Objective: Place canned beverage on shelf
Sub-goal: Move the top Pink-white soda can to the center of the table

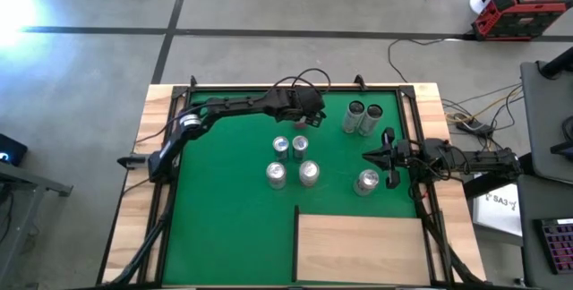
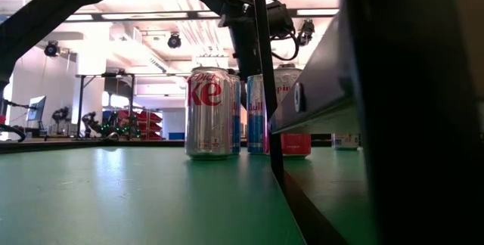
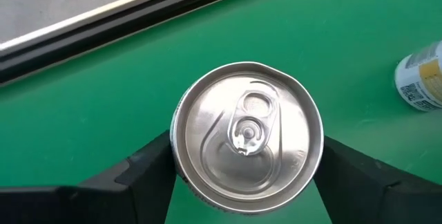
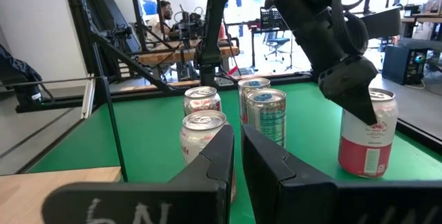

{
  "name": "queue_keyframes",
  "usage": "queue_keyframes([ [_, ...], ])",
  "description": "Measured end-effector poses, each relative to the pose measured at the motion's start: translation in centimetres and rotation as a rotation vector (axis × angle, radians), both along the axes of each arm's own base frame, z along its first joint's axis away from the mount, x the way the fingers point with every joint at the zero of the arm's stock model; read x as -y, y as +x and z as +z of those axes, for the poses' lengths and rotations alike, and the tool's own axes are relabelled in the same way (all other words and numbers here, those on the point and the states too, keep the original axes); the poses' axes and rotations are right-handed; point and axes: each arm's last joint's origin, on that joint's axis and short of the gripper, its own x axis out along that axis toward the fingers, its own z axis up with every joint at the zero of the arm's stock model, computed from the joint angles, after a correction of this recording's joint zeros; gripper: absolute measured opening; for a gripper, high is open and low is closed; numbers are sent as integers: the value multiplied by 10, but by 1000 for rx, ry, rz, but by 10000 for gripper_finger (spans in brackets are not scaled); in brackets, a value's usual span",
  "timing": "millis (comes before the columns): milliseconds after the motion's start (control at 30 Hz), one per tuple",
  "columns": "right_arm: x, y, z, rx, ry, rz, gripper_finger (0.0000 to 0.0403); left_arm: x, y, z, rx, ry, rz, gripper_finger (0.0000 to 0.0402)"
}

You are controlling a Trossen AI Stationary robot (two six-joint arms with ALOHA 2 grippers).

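Canned beverage (image 3: 247, 137): a silver-topped can with its pull tab intact, standing upright on the green mat (image 1: 224, 209) near the far edge, seen from directly above in the left wrist view. In the right wrist view the same can (image 4: 368, 133) shows a red and pale body. The left gripper (image 1: 309, 109) straddles it, fingers (image 3: 138, 172) part-open and close against both sides of the rim; whether they press it cannot be told. Shelf (image 1: 363, 247): pale wooden panel at the near edge of the desk, well apart from this can. Right gripper (image 1: 369, 156): fingers closed on nothing, raised over the mat at the right. Legible writing in the low view: "ke" in red on a silver can (image 2: 209, 113); other labels are only partly readable.
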Motion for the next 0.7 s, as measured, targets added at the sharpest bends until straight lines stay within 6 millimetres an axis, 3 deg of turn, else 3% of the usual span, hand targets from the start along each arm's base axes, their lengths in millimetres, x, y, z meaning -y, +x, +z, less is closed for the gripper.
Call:
queue_keyframes([
  [400, 0, 0, 0, 0, 0, 0, 22, 9, -16, 26, -55, -106, 187, 279],
  [700, 0, 0, 0, 0, 0, 0, 22, 12, -19, 22, 16, -152, 383, 279],
])
